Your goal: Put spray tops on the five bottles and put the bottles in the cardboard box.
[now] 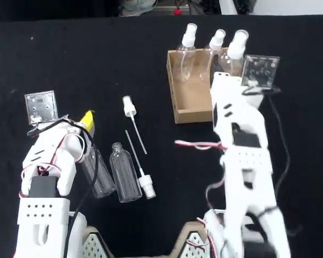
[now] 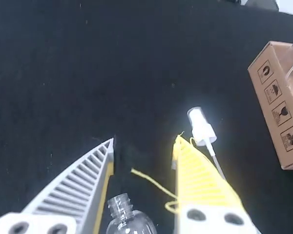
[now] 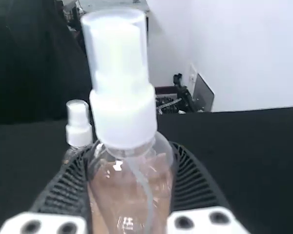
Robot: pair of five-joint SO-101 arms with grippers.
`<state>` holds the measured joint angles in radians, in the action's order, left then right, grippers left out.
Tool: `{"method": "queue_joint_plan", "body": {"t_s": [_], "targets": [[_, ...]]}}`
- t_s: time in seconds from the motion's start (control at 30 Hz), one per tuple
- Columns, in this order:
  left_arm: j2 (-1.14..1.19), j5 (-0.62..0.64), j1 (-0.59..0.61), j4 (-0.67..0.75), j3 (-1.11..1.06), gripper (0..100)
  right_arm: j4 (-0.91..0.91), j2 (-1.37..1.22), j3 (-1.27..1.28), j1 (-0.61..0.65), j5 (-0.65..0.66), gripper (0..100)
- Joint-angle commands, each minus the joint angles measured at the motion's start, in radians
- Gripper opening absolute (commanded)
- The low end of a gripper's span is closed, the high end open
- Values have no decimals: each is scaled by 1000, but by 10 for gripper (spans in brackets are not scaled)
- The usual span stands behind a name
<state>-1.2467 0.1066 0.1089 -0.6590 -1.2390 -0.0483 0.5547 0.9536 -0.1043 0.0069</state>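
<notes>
Five clear bottles are seen on the black table (image 1: 97, 54): three fitted with white spray tops, two left bare. Two more spray tops lie loose.

A first topped bottle (image 1: 187, 54) and a second topped bottle (image 1: 214, 51) are stood upright side by side at the far end of the cardboard box (image 1: 191, 102). The third topped bottle (image 1: 236, 51) is held upright, top uppermost, at the box's far right corner. It is clamped between the closed-in fingers of the right gripper (image 3: 132, 161). Whether its base rests on the box floor cannot be told.

The first bare bottle (image 1: 125, 174) is laid flat, its long axis running near to far and its open neck towards the far edge. The second bare bottle (image 1: 97, 174) is laid alongside it, below the partly spread fingers of the left gripper (image 2: 144, 144), neck towards the fingertips. The fingers are not touching it.

The first loose top (image 1: 130, 106) is laid head towards the far edge, with its thin tube trailing back. The second loose top (image 1: 147, 186) is laid the opposite way, just beside the first bare bottle's base.
</notes>
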Motion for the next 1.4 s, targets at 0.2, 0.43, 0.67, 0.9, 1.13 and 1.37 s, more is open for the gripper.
{"method": "queue_joint_plan", "body": {"t_s": [0.2, 0.43, 0.67, 0.9, 1.13, 1.37], "targets": [[-9, 8, 8, 23, 5, 188, -133, -481, -332, -132, 3, 18], [-9, 8, 8, 23, 1, 188, -133, -621, -461, -95, 3, 18], [-9, 8, 8, 17, 1, 188, -138, -746, -570, -84, 5, 18], [-9, 8, 8, 17, 1, 188, -140, -842, -641, -95, 5, 18], [-9, 8, 8, 17, 1, 188, -140, -909, -699, -92, 5, 18], [-9, 8, 8, 15, 2, 188, -141, -989, -765, -92, 11, 11]]}}
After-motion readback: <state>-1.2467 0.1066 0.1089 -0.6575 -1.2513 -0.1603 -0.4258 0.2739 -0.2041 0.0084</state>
